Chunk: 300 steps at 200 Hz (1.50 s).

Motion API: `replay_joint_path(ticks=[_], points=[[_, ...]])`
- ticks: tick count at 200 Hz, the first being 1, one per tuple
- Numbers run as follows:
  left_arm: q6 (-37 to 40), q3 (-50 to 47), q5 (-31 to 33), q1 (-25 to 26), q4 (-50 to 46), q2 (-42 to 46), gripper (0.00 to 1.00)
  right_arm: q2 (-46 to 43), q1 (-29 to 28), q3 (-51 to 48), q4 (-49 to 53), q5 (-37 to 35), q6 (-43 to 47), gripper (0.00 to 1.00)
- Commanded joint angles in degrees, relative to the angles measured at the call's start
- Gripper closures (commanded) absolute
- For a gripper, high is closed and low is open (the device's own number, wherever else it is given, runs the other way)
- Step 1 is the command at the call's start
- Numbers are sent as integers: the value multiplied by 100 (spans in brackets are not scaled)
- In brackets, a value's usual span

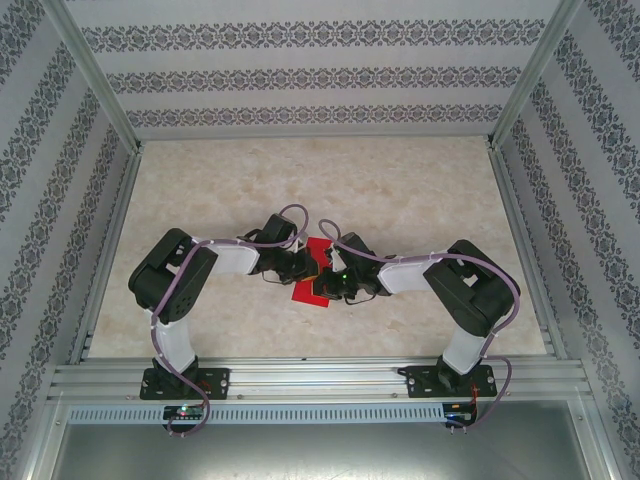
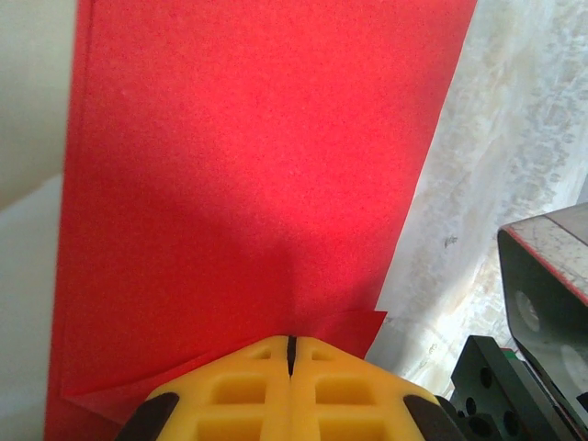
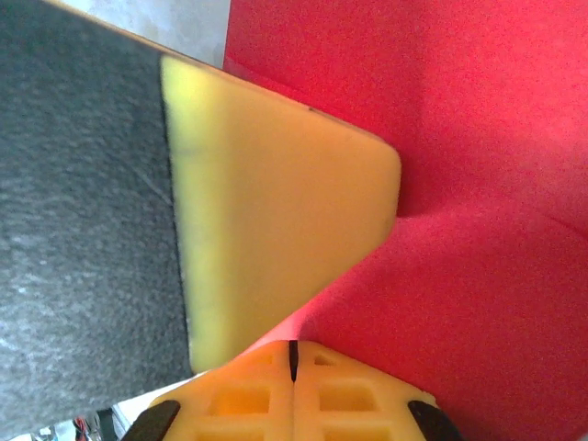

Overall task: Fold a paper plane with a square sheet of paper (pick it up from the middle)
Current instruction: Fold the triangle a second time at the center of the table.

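A thin bright red sheet of paper (image 1: pixel 304 292) lies mid-table on the beige marbled table (image 1: pixel 420 190), toward its front edge, hemmed between both arms. The left gripper (image 2: pixel 290 353) has its fingers pressed together, tips at a folded flap. The right gripper (image 3: pixel 293 356) is likewise closed, and the left one's yellow finger (image 3: pixel 276 220) crosses in front of it. I cannot tell whether either nips the paper.
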<state>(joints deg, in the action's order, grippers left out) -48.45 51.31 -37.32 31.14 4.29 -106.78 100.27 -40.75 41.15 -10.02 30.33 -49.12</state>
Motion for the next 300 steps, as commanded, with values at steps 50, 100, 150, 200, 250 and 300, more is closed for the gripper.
replay_joint_path(ticks=[50,100,150,200,250,300], points=[[20,-150,549,51,-192,-291,98,-391,-80,139,901,-140,188,93],[33,-201,602,52,-214,-228,99,-594,-66,350,923,-65,211,92],[-5,-277,623,46,-175,-176,99,-797,-82,341,1144,-529,123,93],[-14,-273,608,51,-161,-167,99,-366,-148,512,1001,-470,76,93],[-9,-260,609,42,-193,-193,99,173,-127,207,771,-510,21,93],[72,-140,649,42,-405,-179,99,171,-129,-12,568,-323,-46,92]])
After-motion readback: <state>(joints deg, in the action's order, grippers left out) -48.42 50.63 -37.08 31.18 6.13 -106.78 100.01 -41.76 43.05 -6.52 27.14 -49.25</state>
